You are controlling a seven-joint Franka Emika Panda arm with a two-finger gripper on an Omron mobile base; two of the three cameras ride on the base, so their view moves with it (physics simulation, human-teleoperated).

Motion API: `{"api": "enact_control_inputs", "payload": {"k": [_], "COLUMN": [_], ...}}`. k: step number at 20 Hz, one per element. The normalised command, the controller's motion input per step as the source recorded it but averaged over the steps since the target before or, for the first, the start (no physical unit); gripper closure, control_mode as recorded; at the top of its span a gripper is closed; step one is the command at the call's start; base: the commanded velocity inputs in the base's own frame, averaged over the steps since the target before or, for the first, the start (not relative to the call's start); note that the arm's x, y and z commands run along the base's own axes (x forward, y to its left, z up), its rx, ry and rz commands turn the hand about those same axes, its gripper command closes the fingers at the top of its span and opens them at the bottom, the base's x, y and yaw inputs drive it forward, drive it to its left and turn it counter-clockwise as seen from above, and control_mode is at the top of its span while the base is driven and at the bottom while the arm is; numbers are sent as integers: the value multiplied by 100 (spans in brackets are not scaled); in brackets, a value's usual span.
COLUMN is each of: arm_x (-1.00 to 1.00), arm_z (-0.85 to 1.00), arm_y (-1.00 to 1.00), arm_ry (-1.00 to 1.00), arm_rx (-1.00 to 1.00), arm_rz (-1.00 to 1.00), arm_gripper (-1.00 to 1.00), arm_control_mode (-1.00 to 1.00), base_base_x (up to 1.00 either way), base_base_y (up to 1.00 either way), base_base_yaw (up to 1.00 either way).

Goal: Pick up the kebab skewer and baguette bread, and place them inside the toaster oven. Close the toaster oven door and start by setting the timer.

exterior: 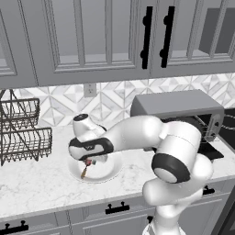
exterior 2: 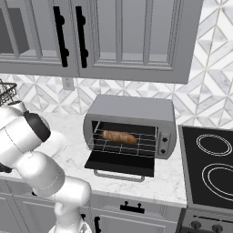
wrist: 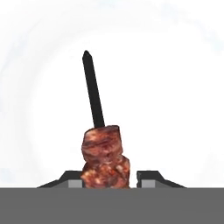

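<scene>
Meat chunks of the kebab skewer (wrist: 105,159) sit clamped between the fingers (exterior: 87,161), just above the white plate (exterior: 103,173); gripped on soft meat, it may slip or swing in transit.

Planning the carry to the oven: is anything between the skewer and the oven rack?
Nothing visible blocks it. The gripper has the kebab skewer between its fingertips over the white plate. The toaster oven has its door folded down, and the baguette lies on the rack, with room in front.
</scene>
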Motion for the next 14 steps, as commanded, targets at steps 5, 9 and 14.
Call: {"api": "enact_control_inputs", "payload": {"k": [5, 9, 14], "arm_x": [-13, -23, -15], "arm_z": [83, 54, 66], "arm_y": [-34, -74, -81], "arm_ry": [-3, -1, 0], "arm_rx": [0, 0, 0], "arm_rz": [-9, -14, -23], "arm_gripper": [100, 100, 100], "arm_control_mode": [-100, -100, -100], "base_base_x": [0, 0, 0], "base_base_y": [0, 0, 0], "base_base_yaw": [0, 0, 0]}}
